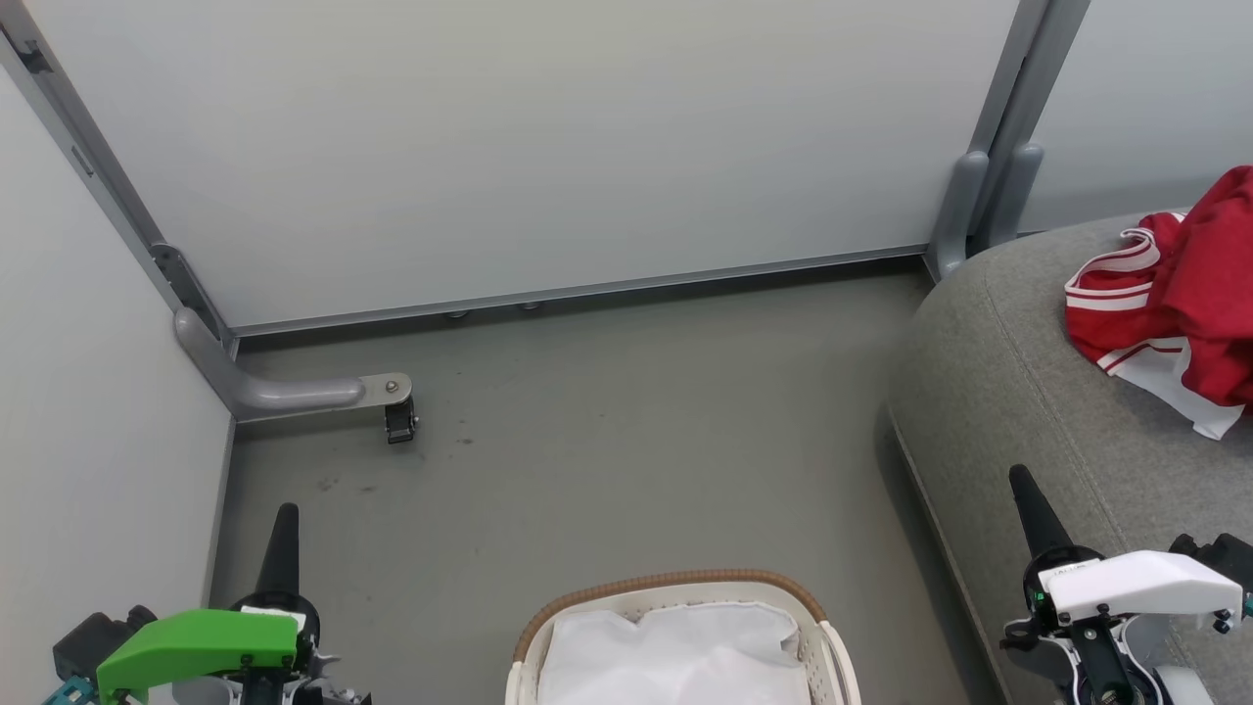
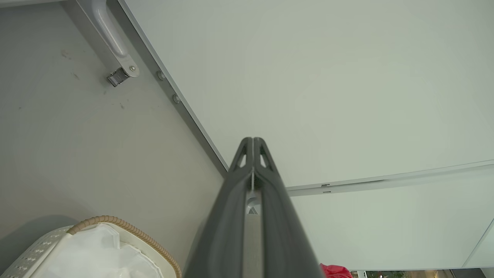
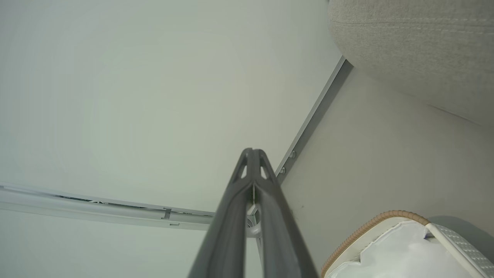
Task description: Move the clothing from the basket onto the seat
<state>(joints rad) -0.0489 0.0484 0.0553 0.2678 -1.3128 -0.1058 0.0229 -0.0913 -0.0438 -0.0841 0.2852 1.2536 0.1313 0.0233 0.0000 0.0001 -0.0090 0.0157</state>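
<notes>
Seen from the head, the red clothing (image 1: 1170, 294) lies heaped on the grey seat (image 1: 998, 392) at the right, well apart from the basket (image 1: 675, 578) on the floor, which holds white fabric (image 1: 675, 646). The wrist cameras look along the fingers: the left gripper (image 2: 253, 144) and right gripper (image 3: 252, 153) are each pressed together, holding and touching nothing.

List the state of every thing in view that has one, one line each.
left gripper: shut, holding nothing, above the floor.
right gripper: shut, holding nothing, at the seat's edge.
clothing: crumpled in a heap, lying on the seat.
basket: upright on the floor, white lining showing, no red garment in the part in view.
seat: carrying the clothing.
</notes>
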